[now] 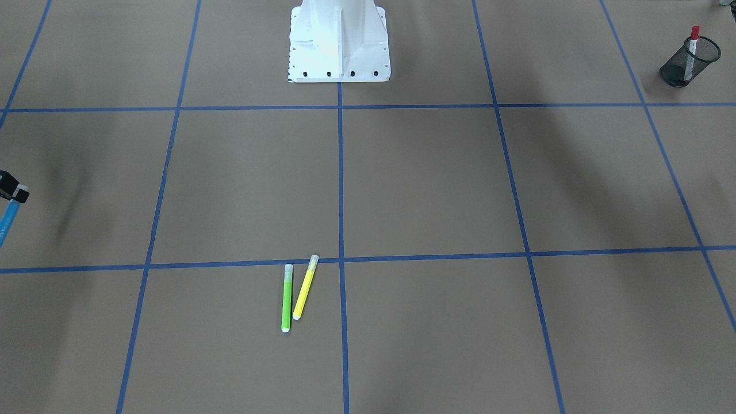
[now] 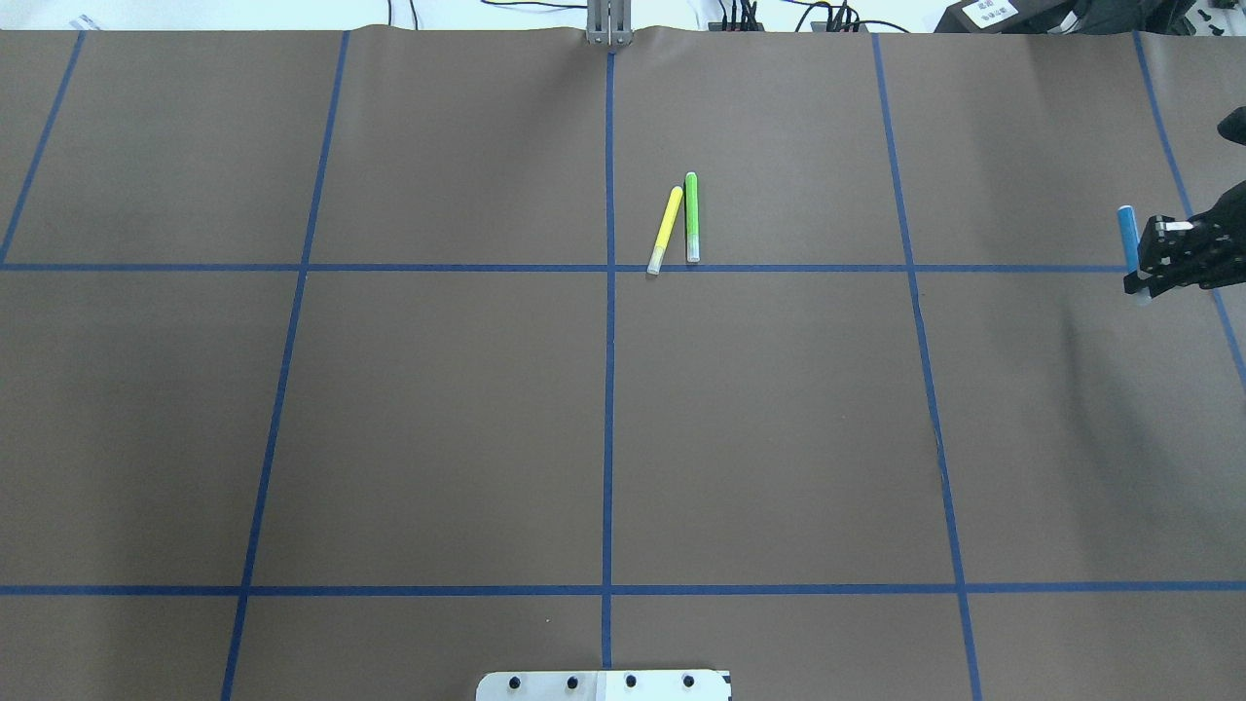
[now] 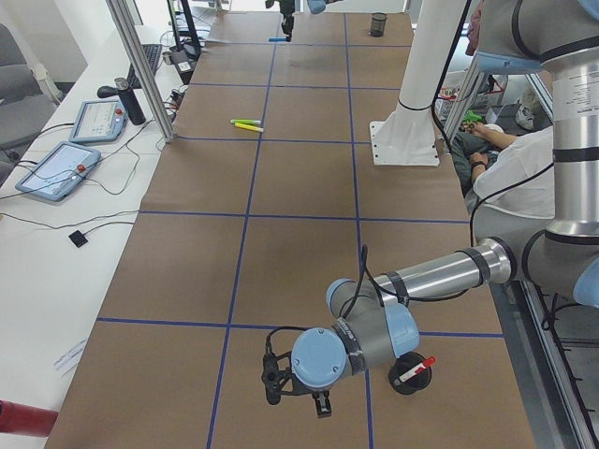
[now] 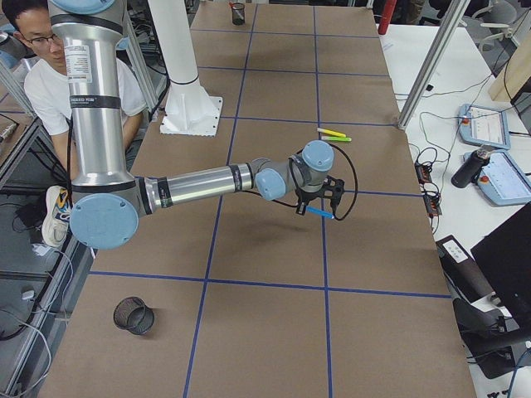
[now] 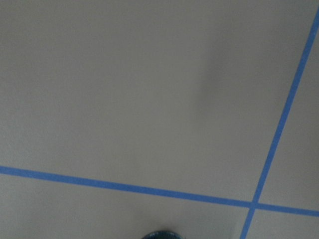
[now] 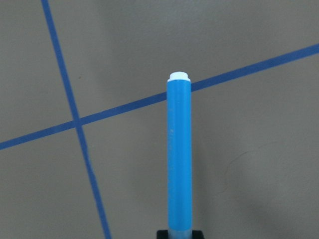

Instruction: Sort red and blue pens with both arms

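Worktop: brown paper sheet (image 2: pixel 438 419) marked into large squares by blue tape lines; the robot's white pedestal base (image 1: pixel 339 40) stands at its middle edge.
Right gripper: the black two-finger gripper (image 2: pixel 1148 255) is out at the robot's right side, clamped on the cap end of the blue-barrelled pen with a white end (image 2: pixel 1128 234).
Blue pen: held by the right arm, its free white end pointing away from the gripper. In the exterior right view it hangs tilted below the fingers and appears clear of the paper. In the right wrist view, two tape lines cross on the paper beneath it.
Left gripper: the black gripper (image 3: pixel 298 395) hangs well above the worktop at the robot's left end. It is wide open.
Red pen: the white-barrelled pen with a red cap (image 1: pixel 692 49) stands leaning in a black wire-mesh cup (image 1: pixel 675 72), red cap up, just beside the left gripper.
Second cup: another black mesh cup (image 4: pixel 133 315) sits at the robot's right end, well apart from the blue pen.
Other markers: a green marker (image 2: pixel 692 219) and a yellow marker (image 2: pixel 666 231) lie side by side near the centre tape line, close at one end and spread at the other.
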